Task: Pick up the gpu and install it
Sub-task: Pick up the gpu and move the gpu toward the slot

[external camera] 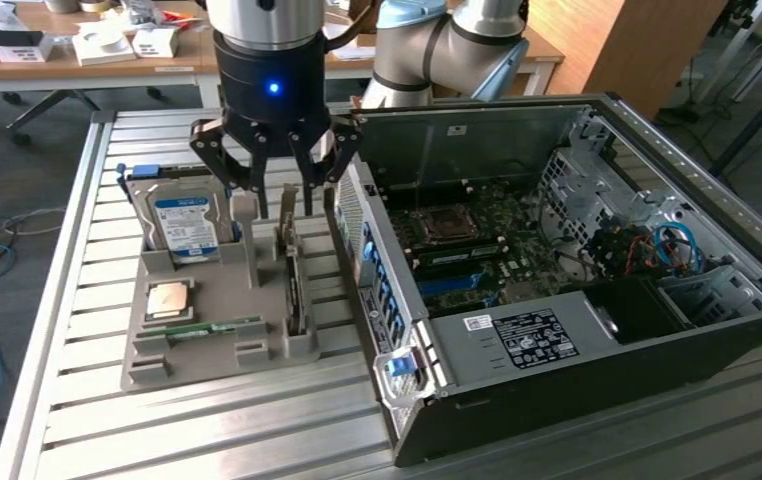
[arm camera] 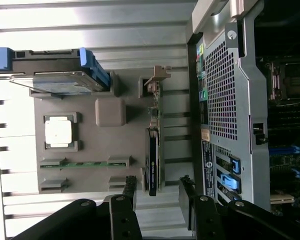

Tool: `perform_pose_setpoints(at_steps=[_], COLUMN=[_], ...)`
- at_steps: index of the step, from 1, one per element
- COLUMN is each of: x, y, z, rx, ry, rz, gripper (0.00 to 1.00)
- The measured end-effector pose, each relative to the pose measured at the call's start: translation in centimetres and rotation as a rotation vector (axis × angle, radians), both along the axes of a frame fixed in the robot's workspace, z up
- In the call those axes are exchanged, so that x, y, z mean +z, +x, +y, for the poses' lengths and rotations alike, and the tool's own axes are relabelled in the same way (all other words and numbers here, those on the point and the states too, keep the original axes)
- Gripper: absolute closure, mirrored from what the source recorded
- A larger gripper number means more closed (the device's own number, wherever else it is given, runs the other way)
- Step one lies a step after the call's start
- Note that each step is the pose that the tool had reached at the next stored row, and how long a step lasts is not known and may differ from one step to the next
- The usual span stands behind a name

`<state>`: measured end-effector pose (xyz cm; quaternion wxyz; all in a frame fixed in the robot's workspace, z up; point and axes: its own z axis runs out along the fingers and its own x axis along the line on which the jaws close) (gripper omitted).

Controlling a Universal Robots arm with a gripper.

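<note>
The gripper (external camera: 285, 192) hung released, fingers spread. The gpu (arm camera: 153, 150) stood on edge in the tray (arm camera: 90, 145) below, aligned with the finger gap, untouched.

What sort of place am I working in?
Probably a robotics lab's PC-assembly bench: an open computer case on a slatted metal table, a parts tray holding the gpu, cluttered desks behind.

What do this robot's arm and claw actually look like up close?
The arm is a smooth silver-grey tube with bulky, rounded joints. Its gripper has a black cylindrical body with a small glowing blue light. The black fingers are built from jointed links pinned with round bolts.
</note>
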<state>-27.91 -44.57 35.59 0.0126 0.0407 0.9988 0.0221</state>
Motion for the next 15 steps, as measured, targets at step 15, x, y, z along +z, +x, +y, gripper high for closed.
perform_pose_setpoints(at_steps=[15], x=[-0.97], y=[0.0], z=[0.0], rx=[0.0], ry=[0.0], rz=[0.0], gripper=[0.53])
